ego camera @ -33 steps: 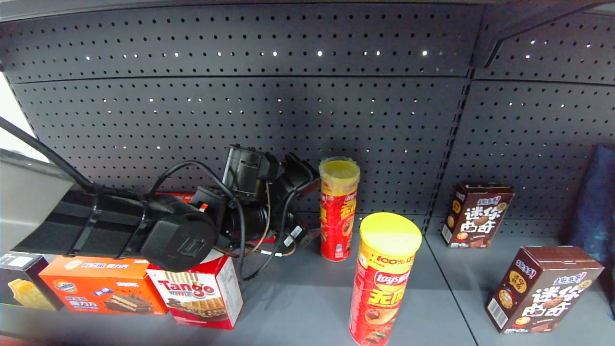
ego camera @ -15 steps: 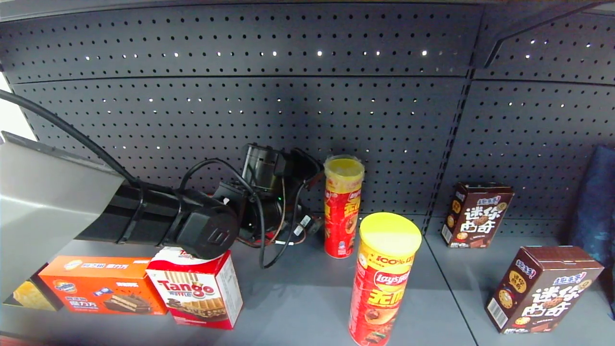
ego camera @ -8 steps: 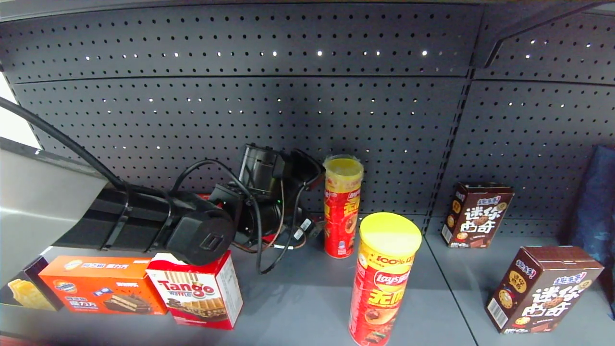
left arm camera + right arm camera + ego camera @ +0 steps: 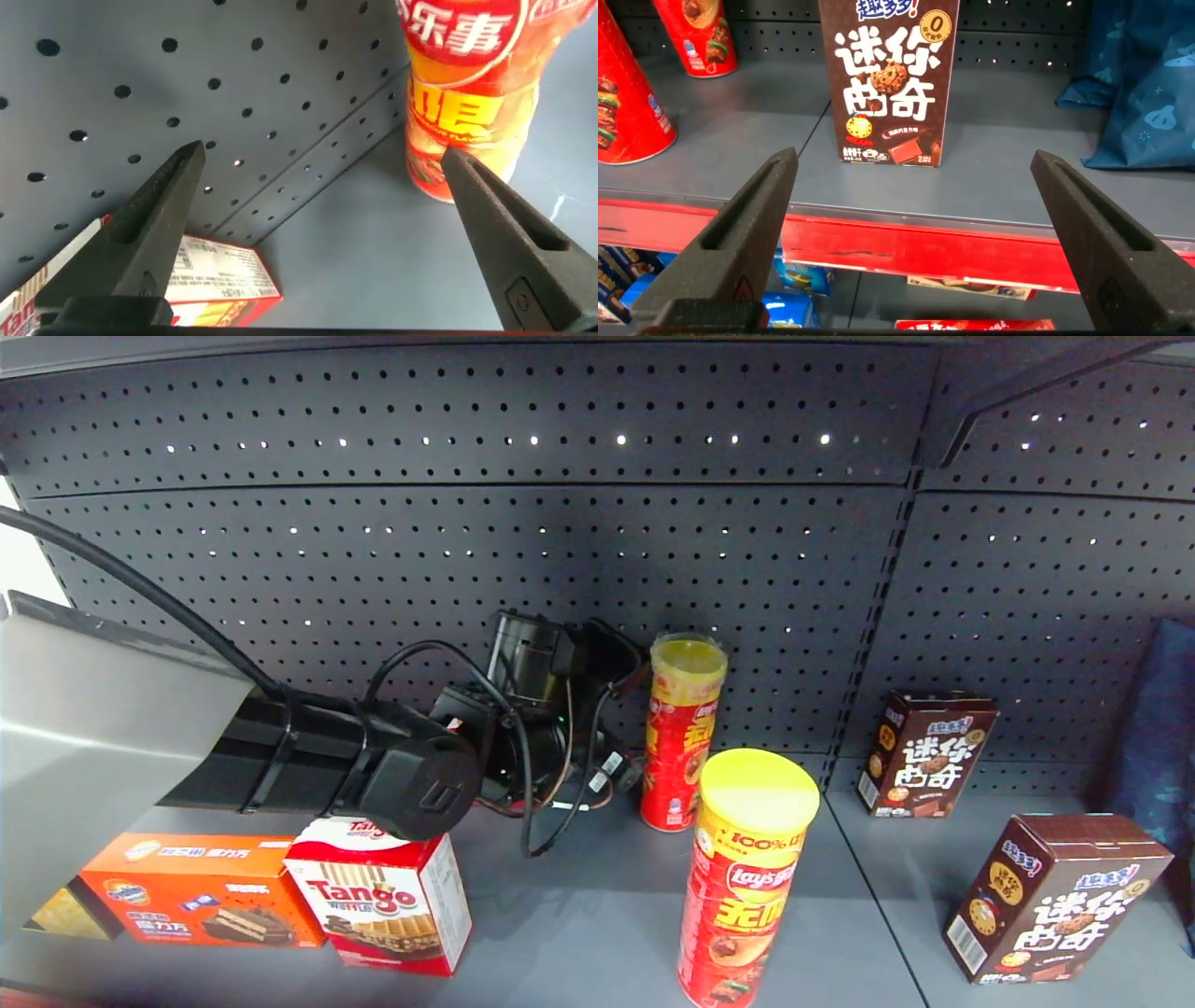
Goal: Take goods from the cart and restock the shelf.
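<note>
Cans of chips, two in number, stand upright on the shelf (image 4: 579, 933). Of these, the back can (image 4: 684, 733) is close to the pegboard wall (image 4: 560, 551). The front can (image 4: 747, 877) stands nearer to the shelf edge, a little to the right and apart from the other. Both are red and closed with a yellow lid, so their content cannot be seen.

The left gripper (image 4: 320, 154) is low over the shelf, just left of the back can, and its fingers are spread wide. The can is beside the tip of one finger, not between the two; I cannot tell if they touch. A flat box (image 4: 220, 280), red and white, lies by the wall near this gripper.

The right gripper (image 4: 912, 157) is in front of the shelf edge, also with fingers spread wide, and it faces the front brown box (image 4: 1050, 896). The back brown box (image 4: 924, 751) stands near the wall; so there are two brown boxes, both closed and upright. A blue bag (image 4: 1158, 709) is at the right end of the shelf.

On the left, three closed boxes stand in a row at the front edge: a wafer box (image 4: 383, 905), an orange box (image 4: 196, 901) just beside it, and a yellow box (image 4: 58, 915), partly hidden by the left arm.
</note>
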Motion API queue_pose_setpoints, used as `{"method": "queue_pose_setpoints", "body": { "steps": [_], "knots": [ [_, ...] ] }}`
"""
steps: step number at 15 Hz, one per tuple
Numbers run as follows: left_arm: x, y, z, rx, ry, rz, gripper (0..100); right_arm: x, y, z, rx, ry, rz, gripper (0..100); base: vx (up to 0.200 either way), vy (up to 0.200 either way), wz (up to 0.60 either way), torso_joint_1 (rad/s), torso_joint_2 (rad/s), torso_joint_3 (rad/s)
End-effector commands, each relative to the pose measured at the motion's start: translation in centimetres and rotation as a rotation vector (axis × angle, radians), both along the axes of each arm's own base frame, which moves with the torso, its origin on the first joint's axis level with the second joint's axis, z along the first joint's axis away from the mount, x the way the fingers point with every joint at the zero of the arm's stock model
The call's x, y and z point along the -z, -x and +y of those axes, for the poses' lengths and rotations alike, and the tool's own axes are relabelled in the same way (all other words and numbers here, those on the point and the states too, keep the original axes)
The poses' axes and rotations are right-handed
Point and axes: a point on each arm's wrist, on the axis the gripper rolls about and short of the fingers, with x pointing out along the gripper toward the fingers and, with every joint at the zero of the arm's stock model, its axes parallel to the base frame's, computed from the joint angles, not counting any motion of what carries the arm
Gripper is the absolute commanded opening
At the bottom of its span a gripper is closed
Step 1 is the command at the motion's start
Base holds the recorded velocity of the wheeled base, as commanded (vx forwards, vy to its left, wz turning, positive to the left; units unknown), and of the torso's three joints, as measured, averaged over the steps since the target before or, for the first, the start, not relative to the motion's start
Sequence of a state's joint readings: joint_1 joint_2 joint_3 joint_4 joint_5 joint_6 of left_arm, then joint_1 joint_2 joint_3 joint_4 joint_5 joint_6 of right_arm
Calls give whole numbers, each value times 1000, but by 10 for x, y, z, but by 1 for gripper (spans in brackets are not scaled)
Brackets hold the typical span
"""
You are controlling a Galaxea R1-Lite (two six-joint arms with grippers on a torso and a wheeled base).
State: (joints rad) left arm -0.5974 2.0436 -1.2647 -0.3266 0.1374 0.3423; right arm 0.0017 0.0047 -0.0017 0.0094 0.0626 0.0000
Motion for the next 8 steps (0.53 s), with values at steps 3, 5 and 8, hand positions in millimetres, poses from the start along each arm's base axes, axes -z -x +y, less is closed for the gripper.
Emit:
{"method": "queue_pose_setpoints", "body": {
  "steps": [3,5,8],
  "knots": [
    [1,0,5,-14,-3,5,100,0,0,0,-2,0,1,100,0,0,0,0,0,0],
    [-18,9,11,-13,19,-31,100,0,0,0,0,0,1,100,0,0,0,0,0,0],
    [-43,26,17,-8,70,-69,100,0,0,0,0,0,1,100,0,0,0,0,0,0]
  ]
}}
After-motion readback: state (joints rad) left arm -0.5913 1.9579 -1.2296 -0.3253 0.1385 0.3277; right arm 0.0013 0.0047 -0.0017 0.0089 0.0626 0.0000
